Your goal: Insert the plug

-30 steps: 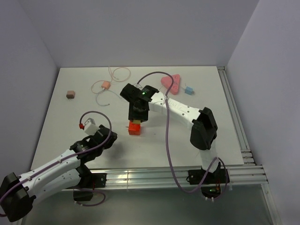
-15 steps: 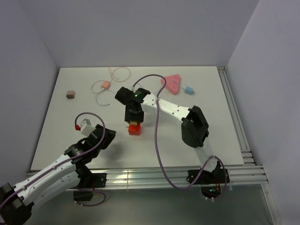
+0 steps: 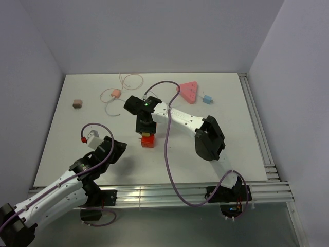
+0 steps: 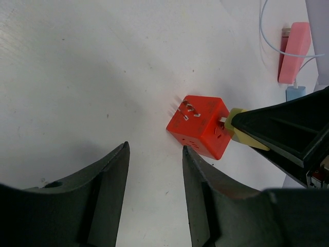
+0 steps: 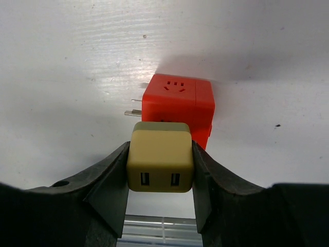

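On the bench (image 3: 226,134), the left tool (image 4: 155,154) is held partly open and empty. A pink triangular socket strip (image 3: 188,91) is noted toward the far right corner. At mid-bench, a red socket cube (image 4: 200,126) is met by a tan USB adapter (image 5: 160,159), which is clamped in the right tool (image 5: 160,172). The light-blue plug (image 3: 207,99) lies just beside the strip, ungripped. It is judged light, rigid and smooth, and is best taken by its flat opposite sides.

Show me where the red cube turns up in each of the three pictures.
Top view: red cube mid-table, just below the right gripper.
Left wrist: cube right of centre, beyond the open fingers.
Right wrist: cube at centre, behind the tan adapter.
Shared landmark: the right gripper, holding the tan adapter at the cube.
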You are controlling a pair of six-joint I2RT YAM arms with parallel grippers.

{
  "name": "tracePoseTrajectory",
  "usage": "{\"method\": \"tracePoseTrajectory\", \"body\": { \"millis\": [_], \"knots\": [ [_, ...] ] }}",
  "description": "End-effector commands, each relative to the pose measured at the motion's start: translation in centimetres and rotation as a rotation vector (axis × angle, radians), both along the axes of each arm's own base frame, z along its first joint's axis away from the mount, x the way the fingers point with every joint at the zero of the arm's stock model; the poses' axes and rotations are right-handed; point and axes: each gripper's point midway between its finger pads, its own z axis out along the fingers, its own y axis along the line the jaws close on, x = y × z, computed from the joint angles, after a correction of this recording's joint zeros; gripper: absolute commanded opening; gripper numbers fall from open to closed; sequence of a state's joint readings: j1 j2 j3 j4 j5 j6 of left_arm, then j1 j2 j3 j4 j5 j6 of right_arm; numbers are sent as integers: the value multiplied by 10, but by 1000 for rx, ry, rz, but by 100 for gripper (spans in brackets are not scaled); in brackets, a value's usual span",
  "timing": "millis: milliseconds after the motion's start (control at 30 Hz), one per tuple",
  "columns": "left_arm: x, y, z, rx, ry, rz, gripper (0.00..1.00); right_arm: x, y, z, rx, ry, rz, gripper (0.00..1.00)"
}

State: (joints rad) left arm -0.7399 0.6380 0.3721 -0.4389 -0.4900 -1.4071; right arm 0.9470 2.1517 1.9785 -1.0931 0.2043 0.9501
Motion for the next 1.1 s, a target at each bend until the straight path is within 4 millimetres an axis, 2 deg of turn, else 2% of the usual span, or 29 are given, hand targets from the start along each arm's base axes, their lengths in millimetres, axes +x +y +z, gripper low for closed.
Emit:
{"method": "tracePoseTrajectory", "body": {
  "millis": [0, 100, 133, 167, 333, 367, 533, 1067],
  "knots": [
    [-1, 1, 1, 5, -6, -9, 51, 3, -10, 3, -76, -35, -19, 0],
    [0, 2, 0, 6, -8, -6, 51, 6, -6, 17, -40, -88, -6, 0],
    [0, 2, 0, 4, -8, -7, 51, 6, -5, 16, -29, -90, 0, 0],
    [0, 2, 0, 6, -6, -9, 50, 7, 1, 22, 3, -106, 5, 0],
    [0, 4, 1, 10, -6, -7, 50, 11, 4, 54, 55, -157, 5, 0],
    [-1, 4, 1, 7, -7, -5, 50, 8, -3, 52, 25, -138, -2, 0],
    [-1, 2, 0, -7, -10, -8, 50, 6, -13, 44, -21, -107, -45, 0],
    [-1, 2, 2, -7, -10, -11, 50, 3, -13, 20, -38, -45, -58, 0]
  ]
}}
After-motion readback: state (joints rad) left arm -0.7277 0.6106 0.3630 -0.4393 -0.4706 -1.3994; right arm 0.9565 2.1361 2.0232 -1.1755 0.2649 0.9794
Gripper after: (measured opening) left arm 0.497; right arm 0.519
